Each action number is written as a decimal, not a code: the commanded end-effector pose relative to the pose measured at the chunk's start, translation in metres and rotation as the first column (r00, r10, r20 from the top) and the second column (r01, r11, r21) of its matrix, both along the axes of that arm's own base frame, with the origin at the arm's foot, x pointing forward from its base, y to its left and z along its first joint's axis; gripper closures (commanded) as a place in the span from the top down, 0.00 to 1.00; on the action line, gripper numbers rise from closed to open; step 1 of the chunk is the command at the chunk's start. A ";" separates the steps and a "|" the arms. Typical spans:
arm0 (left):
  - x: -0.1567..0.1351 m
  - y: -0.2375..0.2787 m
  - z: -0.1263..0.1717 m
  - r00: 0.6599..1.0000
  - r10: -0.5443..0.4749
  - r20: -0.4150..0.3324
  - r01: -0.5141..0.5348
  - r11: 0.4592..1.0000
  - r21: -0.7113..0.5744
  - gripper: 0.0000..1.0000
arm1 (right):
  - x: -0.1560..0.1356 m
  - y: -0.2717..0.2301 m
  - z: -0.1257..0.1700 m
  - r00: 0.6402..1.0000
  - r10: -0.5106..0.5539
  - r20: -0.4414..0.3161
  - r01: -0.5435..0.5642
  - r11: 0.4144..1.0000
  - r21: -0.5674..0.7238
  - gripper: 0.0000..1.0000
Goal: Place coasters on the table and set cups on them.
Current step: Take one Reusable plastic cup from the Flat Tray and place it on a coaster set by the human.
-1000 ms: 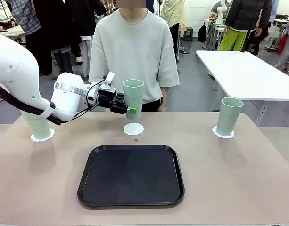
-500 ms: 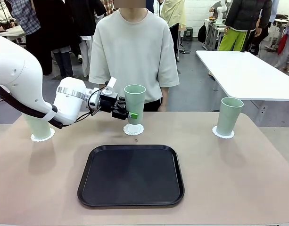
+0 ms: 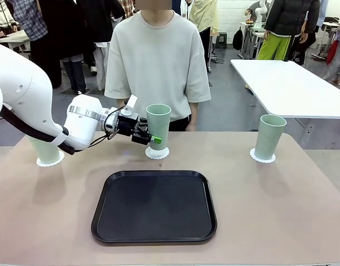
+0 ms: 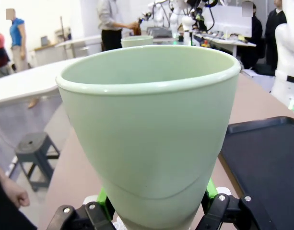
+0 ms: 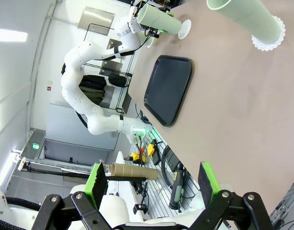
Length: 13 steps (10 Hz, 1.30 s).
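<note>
The left gripper (image 3: pixel 149 136) clamps the middle cup (image 3: pixel 158 126) low on its wall and holds it upright on or just over the centre coaster (image 3: pixel 157 152), near the table's (image 3: pixel 269 210) far edge in front of the standing person (image 3: pixel 158 61). From the front the cup's base appears to meet the doily, but whether it bears its weight there cannot be told. The left wrist view shows the green pads (image 4: pixel 102 197) pressed to either side of the cup's tapering base, the rim wide and level above them.

Two other cups already stand on coasters: one at the far left (image 3: pixel 46 149), partly behind the left arm, one at the far right (image 3: pixel 269 136) on its doily (image 3: pixel 262 156). A black tray (image 3: pixel 154 206) lies bare in the middle of the table.

The right gripper (image 5: pixel 151 184) hangs well clear with its fingers spread wide and nothing between them.

The risk, as it looks now, lies in the release. If the jaws open while the cup is short of the coaster or off its centre, the tall, narrow-based tumbler could rock or tip. A pad dragging on the wall as the arm backs away could pull the cup, and the light doily under it, out of place or toward the table's edge.
</note>
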State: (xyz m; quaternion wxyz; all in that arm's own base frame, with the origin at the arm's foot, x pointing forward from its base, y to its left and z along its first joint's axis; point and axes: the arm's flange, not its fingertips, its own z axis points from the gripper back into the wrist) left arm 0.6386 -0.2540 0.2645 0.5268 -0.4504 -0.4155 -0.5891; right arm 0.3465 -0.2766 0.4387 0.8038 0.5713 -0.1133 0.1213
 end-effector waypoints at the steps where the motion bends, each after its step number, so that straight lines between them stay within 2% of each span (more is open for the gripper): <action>1: 0.009 -0.004 -0.005 1.000 -0.014 0.021 0.013 1.000 0.023 0.83 | -0.001 0.003 0.001 1.000 -0.011 -0.004 0.011 1.000 0.007 1.00; 13: 0.019 0.000 -0.029 0.999 -0.011 -0.038 0.012 0.999 0.032 0.83 | -0.001 0.003 0.001 1.000 -0.011 -0.004 0.011 1.000 0.007 1.00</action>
